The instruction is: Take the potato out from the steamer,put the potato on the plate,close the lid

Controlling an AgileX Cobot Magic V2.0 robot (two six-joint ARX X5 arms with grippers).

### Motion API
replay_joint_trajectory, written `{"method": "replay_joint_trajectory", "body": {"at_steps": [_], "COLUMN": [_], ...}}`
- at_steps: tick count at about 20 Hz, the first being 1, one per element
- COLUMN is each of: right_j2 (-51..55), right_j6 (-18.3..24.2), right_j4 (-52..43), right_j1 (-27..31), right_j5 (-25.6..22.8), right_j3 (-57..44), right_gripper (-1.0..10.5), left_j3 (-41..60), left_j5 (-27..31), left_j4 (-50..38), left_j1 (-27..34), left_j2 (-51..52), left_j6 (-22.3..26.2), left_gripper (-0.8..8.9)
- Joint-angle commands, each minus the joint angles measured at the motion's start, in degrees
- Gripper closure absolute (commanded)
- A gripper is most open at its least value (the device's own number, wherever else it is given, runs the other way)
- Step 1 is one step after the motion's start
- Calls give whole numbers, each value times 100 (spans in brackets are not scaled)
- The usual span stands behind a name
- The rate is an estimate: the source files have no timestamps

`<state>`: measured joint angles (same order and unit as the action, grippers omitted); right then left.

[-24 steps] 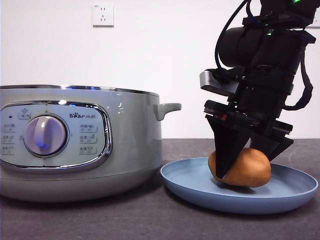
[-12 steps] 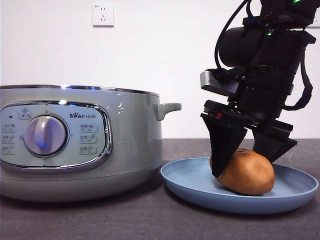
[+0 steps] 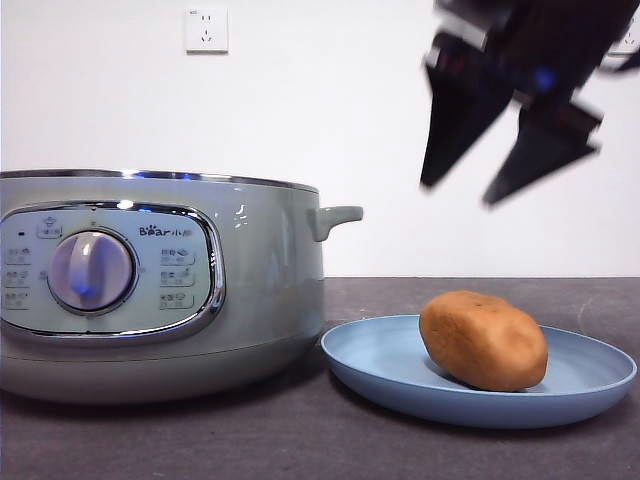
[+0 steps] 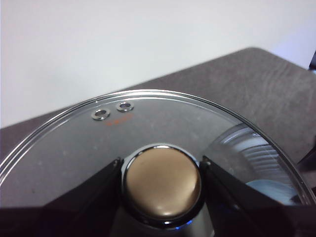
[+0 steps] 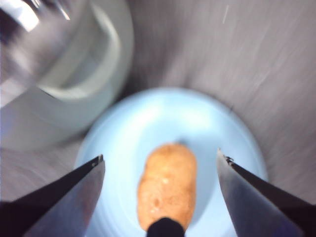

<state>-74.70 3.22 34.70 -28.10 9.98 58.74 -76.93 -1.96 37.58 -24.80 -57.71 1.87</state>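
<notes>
Resting potato on plate | right claw open above | left claw gripping lid knob

A white wall with a socket, seemingly unused, backs a dark table.

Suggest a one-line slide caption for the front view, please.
Potato rests on the blue plate beside the steamer, open right gripper above.

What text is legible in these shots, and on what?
"Bear", followed by small characters too small to read: on the steamer control panel, right of the dial.
Button labels around the dial: too small to read.
Faint red print on the lid glass, by the two vent holes: unreadable.
</notes>
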Motion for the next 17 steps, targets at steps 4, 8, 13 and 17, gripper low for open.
{"method": "replay_joint_trajectory", "body": {"at_steps": [4, 8, 13, 17], "right_j2": [1320, 2103, 2527, 2546], "right_j6": [-44, -129, -127, -127], "right_j4": [20, 52, 212, 310], "right_j1": [4, 83, 238, 304], "right_j5": [-463, -459, -463, -459], "right_j3": [-7, -7, -7, -7], "right_gripper": [568, 568, 568, 569], "left_j3": [-79, -77, -70, -31], "left_j5": [2, -131, -205, -302], "left_j4": [-236, -177, -197, -236], "left_j1": [2, 2, -11, -155], "left_j2": [-599, -1165, -1606, -1799], "left_j6": [-22, -28, -72, -131], "left_gripper": [822, 822, 822, 822]}}
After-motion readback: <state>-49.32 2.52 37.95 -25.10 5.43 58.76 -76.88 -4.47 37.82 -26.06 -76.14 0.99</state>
